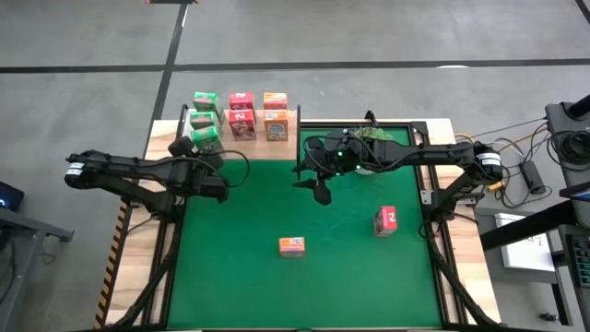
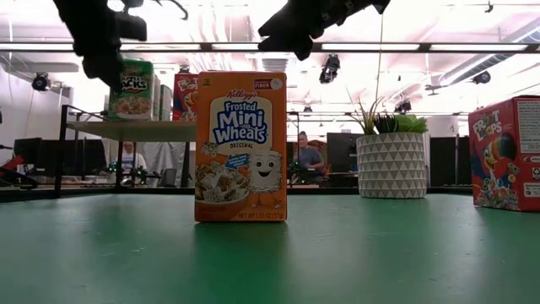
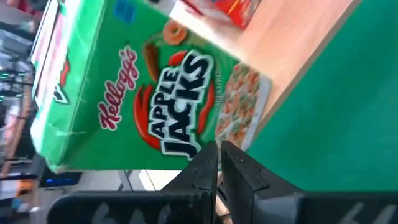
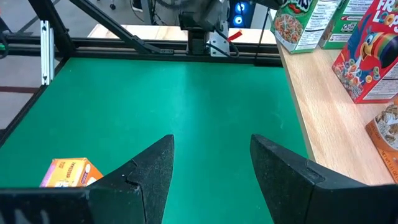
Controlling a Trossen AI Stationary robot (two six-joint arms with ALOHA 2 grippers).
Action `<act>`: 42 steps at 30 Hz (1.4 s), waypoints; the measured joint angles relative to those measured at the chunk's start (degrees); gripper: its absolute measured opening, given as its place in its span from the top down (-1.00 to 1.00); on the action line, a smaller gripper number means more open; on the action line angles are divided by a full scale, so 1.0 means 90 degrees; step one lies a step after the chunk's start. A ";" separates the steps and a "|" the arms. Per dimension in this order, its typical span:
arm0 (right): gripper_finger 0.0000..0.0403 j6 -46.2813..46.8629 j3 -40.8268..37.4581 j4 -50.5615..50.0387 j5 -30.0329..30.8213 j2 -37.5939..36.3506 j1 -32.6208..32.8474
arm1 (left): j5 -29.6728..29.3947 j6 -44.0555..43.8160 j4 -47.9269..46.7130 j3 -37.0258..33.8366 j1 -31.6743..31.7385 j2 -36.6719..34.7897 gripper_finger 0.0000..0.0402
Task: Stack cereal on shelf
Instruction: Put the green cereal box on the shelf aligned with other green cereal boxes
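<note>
The light-wood shelf (image 1: 286, 138) at the far left holds several boxes: green (image 1: 205, 101), pink (image 1: 241, 115) and orange (image 1: 275, 115). The nearest green Apple Jacks box (image 1: 208, 138) (image 3: 155, 93) stands on the shelf plank (image 2: 135, 131). My left gripper (image 1: 205, 157) (image 3: 218, 152) is shut, just in front of that box. An orange Mini-Wheats box (image 1: 292, 245) (image 2: 240, 148) and a pink Froot Loops box (image 1: 385, 221) (image 2: 506, 152) stand upright on the green mat. My right gripper (image 1: 318, 187) (image 4: 211, 155) is open and empty, high over the mat's middle. My left gripper's shut fingertips (image 3: 211, 155) stand against the edge of the green box's printed front (image 3: 186, 140). I cannot tell whether they touch it. The box stands on the shelf plank.
A white patterned plant pot (image 1: 373, 138) (image 2: 392, 165) stands at the far right of the mat. A dark frame (image 1: 429, 198) borders the mat. People sit in the room beyond the table (image 2: 308, 152). Open mat lies between the two loose boxes and the shelf.
</note>
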 joint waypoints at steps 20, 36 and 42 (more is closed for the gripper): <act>0.00 -0.0882 -0.0689 -0.0931 -0.0012 -0.0320 0.0000 | 0.2221 0.1756 -0.0012 0.3271 -0.0006 -0.0002 0.98; 0.00 -0.1609 -0.2717 0.2407 -0.0008 -0.1344 -0.0002 | 0.2102 0.0261 0.0156 0.1041 -0.0134 -0.0163 0.98; 0.00 -0.2062 -0.2786 0.2625 -0.0002 -0.1489 -0.0007 | 0.1767 -0.0017 0.1237 -0.0304 -0.0630 -0.0176 1.00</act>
